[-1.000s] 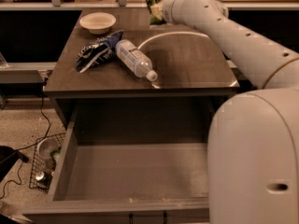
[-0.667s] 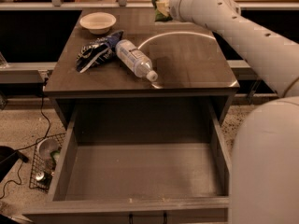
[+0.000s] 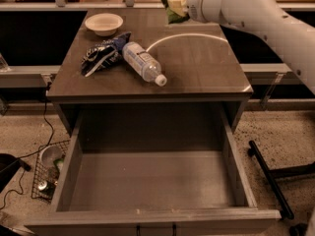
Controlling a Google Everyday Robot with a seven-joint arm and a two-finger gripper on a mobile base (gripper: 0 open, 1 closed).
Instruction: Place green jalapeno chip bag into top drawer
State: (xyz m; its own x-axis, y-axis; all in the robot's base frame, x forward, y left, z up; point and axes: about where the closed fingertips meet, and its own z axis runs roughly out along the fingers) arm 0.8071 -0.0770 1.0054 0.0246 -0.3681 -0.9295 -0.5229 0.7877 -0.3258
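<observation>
The green jalapeno chip bag (image 3: 172, 5) is bright green and crinkled, and hangs at the back edge of the table top (image 3: 197, 68), right of centre. My gripper (image 3: 181, 4) is at the end of the white arm that reaches in from the upper right. It is shut on the bag's right side and holds it well above the table; the fingers are mostly hidden behind the wrist and the bag. The top drawer (image 3: 147, 181) is pulled fully open below the table front. It is a grey-brown box with a bare bottom.
On the table lie a dark blue and white snack bag (image 3: 101, 55), a clear water bottle (image 3: 142, 63) on its side, a white bowl (image 3: 103, 22) at the back left and a white cable loop (image 3: 182, 36). A wire basket (image 3: 47, 171) sits on the floor left; a black base leg (image 3: 268, 176) is on the right.
The arm has swung back to the right, so its large white section no longer covers the drawer's right side. The gripper with the green bag has risen slightly at the table's back edge.
</observation>
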